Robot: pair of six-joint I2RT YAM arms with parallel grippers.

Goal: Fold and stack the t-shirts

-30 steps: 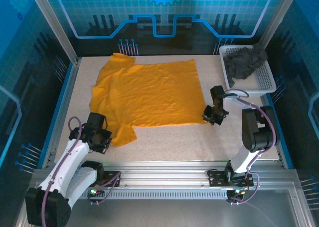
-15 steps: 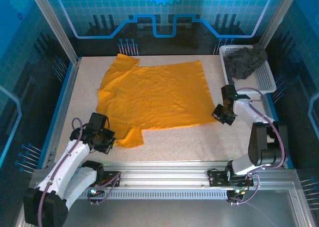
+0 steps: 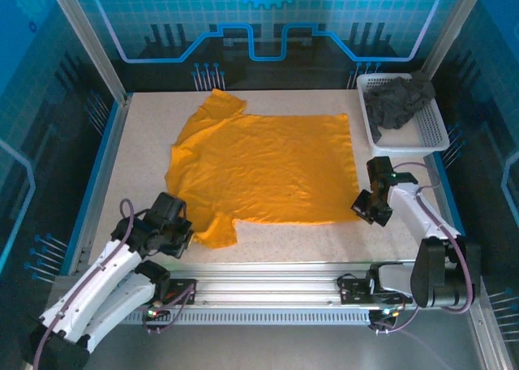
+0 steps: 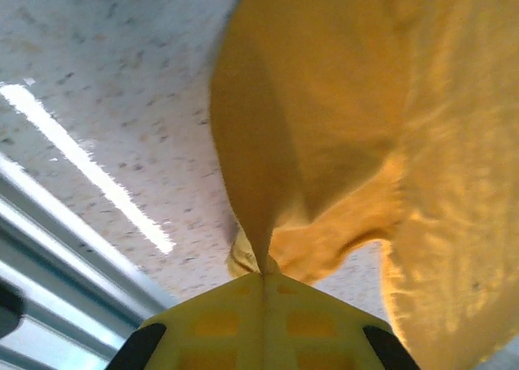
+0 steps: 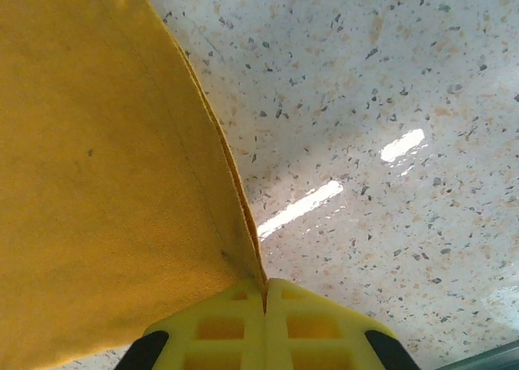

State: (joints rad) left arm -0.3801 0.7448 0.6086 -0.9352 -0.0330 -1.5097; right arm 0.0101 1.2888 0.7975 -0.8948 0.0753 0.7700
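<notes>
- We judge the step in hand to be laying the orange t-shirt [image 3: 263, 169] out flat, before any fold: it lies spread over the middle of the bench [image 3: 324, 242], collar end to the left, hem to the right.
- Our left hand [image 3: 190, 234] is closed tight on the sleeve nearest the bench's near edge, with cloth bunched at the pinch.
- Our right hand [image 3: 362, 208] is closed on the near right hem corner, where the edge runs taut and thin.
- The next move likely calls for lifting both pinched points together and carrying them evenly toward the far edge, so the fold lands square.
- The white basket [image 3: 434, 139] sits at the far right corner and holds the grey t-shirt [image 3: 397, 101], crumpled and not yet folded.
</notes>
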